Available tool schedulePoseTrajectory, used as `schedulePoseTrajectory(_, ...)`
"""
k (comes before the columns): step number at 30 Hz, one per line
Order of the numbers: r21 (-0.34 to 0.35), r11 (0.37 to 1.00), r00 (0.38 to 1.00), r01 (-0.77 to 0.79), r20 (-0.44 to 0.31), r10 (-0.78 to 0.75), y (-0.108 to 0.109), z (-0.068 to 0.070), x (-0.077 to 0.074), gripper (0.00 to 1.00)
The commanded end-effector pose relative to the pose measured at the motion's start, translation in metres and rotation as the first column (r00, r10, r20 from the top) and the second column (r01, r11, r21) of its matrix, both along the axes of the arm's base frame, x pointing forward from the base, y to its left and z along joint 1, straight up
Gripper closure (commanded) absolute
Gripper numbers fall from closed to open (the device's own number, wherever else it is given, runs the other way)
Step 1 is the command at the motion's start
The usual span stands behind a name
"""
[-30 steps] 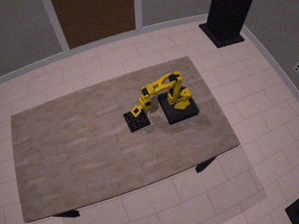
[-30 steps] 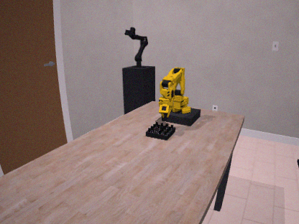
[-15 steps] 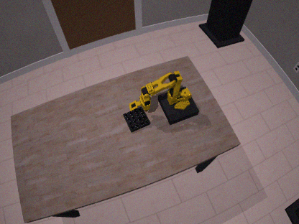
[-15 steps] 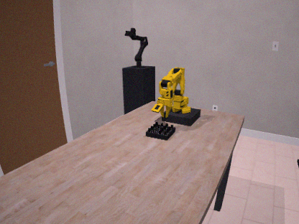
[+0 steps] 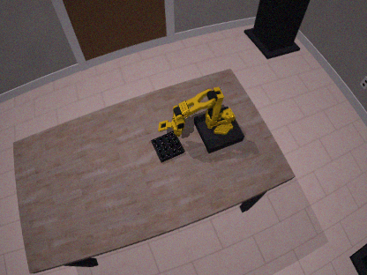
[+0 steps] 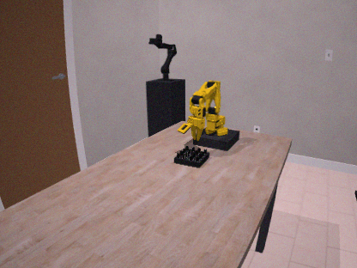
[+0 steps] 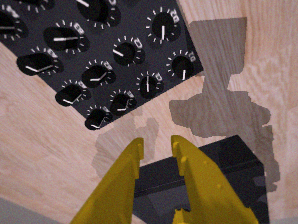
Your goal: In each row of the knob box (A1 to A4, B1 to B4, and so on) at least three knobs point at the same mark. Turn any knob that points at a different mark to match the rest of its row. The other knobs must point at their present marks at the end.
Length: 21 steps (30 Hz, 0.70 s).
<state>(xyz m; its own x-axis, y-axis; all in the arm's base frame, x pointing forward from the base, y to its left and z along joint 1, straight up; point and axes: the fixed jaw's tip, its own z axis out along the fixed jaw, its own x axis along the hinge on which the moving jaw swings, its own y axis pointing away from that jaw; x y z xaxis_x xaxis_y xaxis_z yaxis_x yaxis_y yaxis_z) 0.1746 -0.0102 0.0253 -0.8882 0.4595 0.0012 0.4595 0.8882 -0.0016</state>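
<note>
In the top view, the knob box [image 5: 172, 157] [image 6: 187, 162] [image 7: 150, 60] lies on the table [image 5: 97, 185] [image 6: 129, 193] [image 7: 30, 150], at nine o'clock from the black base [image 5: 210, 145] [image 6: 214, 143] [image 7: 235, 152], probably so placed that every row can be reached. The gripper [image 5: 177, 133] [image 6: 196, 139] [image 7: 157, 141] is seen near the box's one o'clock edge. In the exterior view, what the top view hides is shown: the fingertips are held above table height and point down, presumably so that knobs can be cleared between turns. In the wrist view, the box is found at eleven o'clock from the fingers, which are spread apart with nothing grasped. Only here can pointer lines be made out, as on the nearest corner knob [image 7: 96, 120]; the farther rows are cut off.

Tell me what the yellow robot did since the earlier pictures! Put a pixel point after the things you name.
The pincer [image 5: 177, 133] [image 6: 196, 139] [image 7: 157, 139] turned, swinging its square frame [image 5: 160, 127] [image 6: 180, 130] away from over the knob box [image 5: 168, 146] [image 6: 190, 162] [image 7: 64, 65], toward the door side. It holds nothing. The box and the robot's black base [image 5: 225, 143] [image 6: 209, 143] stayed put.
</note>
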Motion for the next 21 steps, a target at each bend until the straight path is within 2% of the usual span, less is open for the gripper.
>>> schedulePoseTrajectory(1,0.001,0.999,0.999,0.047,0.003,-0.047,-0.002,-0.0003,-0.0015,0.9)
schedulePoseTrajectory(21,0.001,0.997,0.997,0.08,0.003,-0.08,-0.0025,-0.0002,-0.0001,0.9)
